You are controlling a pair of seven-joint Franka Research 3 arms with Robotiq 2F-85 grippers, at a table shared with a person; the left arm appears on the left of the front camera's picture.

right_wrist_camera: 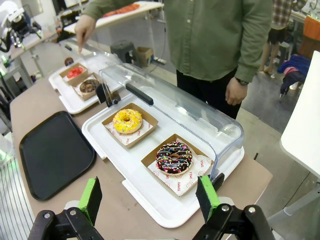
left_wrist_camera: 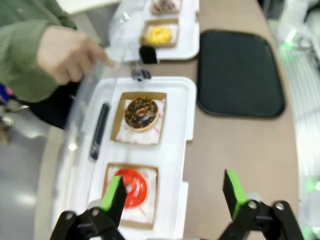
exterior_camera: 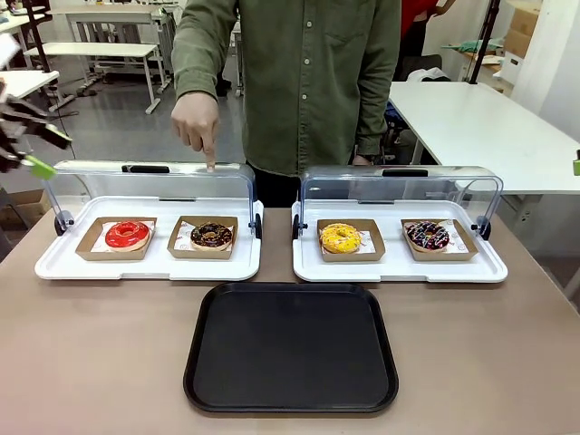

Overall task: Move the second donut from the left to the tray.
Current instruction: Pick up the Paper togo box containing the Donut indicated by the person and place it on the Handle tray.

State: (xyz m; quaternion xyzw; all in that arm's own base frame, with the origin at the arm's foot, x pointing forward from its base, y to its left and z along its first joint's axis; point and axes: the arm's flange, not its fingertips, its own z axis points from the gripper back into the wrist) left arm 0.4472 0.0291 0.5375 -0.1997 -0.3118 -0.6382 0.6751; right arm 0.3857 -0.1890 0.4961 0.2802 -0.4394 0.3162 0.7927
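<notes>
The chocolate-glazed donut (exterior_camera: 211, 236) lies in its brown cardboard holder, second from the left, on the left white display tray (exterior_camera: 63, 263). A person's hand (exterior_camera: 198, 127) points down at it from behind the raised clear lid. The black tray (exterior_camera: 290, 349) lies at the table's near middle. My left gripper (exterior_camera: 41, 149) hovers at the far left, above the left display tray's left end. In the left wrist view it (left_wrist_camera: 175, 197) is open, above the red donut (left_wrist_camera: 131, 187), with the chocolate donut (left_wrist_camera: 141, 113) beyond. My right gripper (right_wrist_camera: 150, 200) is open with nothing between its fingers, near the right display tray's corner.
A red donut (exterior_camera: 127, 234) sits left of the chocolate one. The right display tray (exterior_camera: 489, 270) holds a yellow donut (exterior_camera: 340, 237) and a dark sprinkled donut (exterior_camera: 427, 236). Both clear lids (exterior_camera: 399, 186) stand raised at the back. The person stands at the far edge.
</notes>
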